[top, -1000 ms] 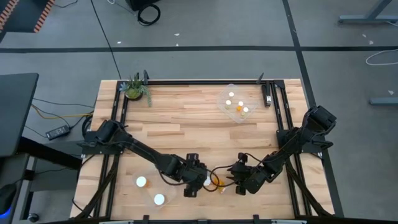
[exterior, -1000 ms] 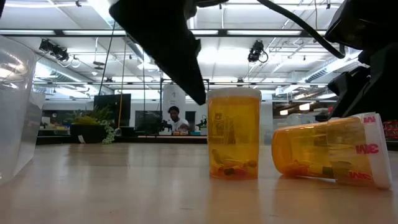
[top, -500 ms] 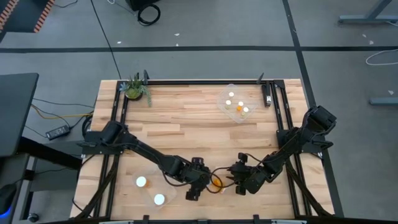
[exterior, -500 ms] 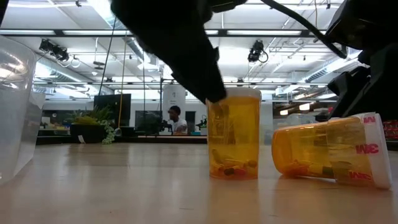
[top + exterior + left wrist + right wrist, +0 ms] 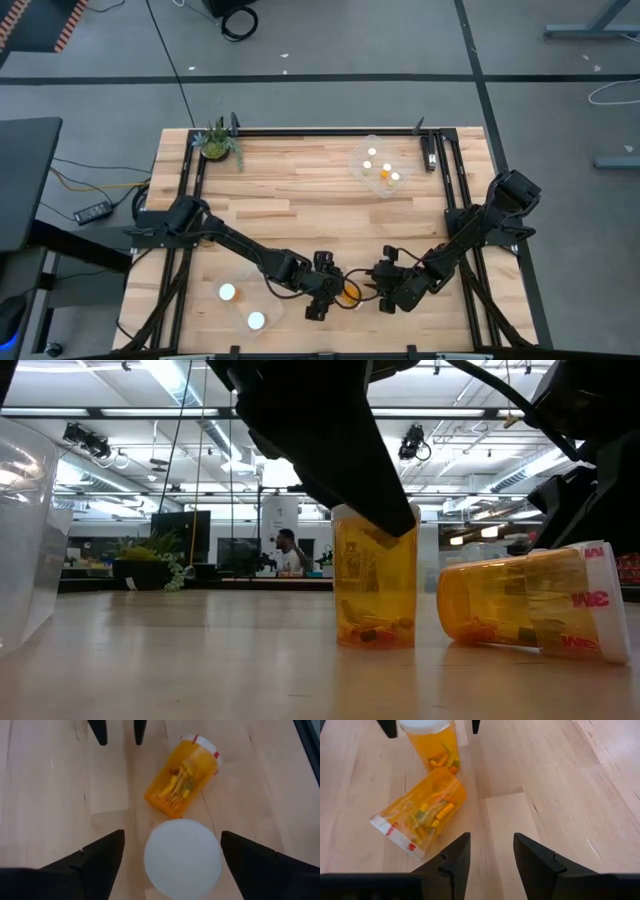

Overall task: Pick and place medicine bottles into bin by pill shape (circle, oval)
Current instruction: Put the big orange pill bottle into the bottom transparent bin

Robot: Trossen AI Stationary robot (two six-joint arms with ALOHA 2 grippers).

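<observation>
An upright orange bottle [image 5: 375, 575] with a white cap [image 5: 182, 857] stands on the wooden table near its near edge. A second orange bottle [image 5: 535, 605] lies on its side right beside it and also shows in the right wrist view [image 5: 420, 815]. My left gripper [image 5: 172, 845] is open just above the upright bottle, with one finger on either side of its cap and a small gap on each side. My right gripper [image 5: 492, 845] is open and empty, low over the table just right of both bottles [image 5: 347, 292].
A clear bin [image 5: 245, 305] at the near left holds two white-capped bottles; its wall shows in the low view [image 5: 25, 540]. Another clear bin [image 5: 365, 150] at the far right holds several bottles. A small plant [image 5: 217, 142] stands at the far left corner.
My left gripper has moved toward the table's right edge and down, from beside the upright bottle to over its cap, staying open. Both bottles and my right arm have kept still.
</observation>
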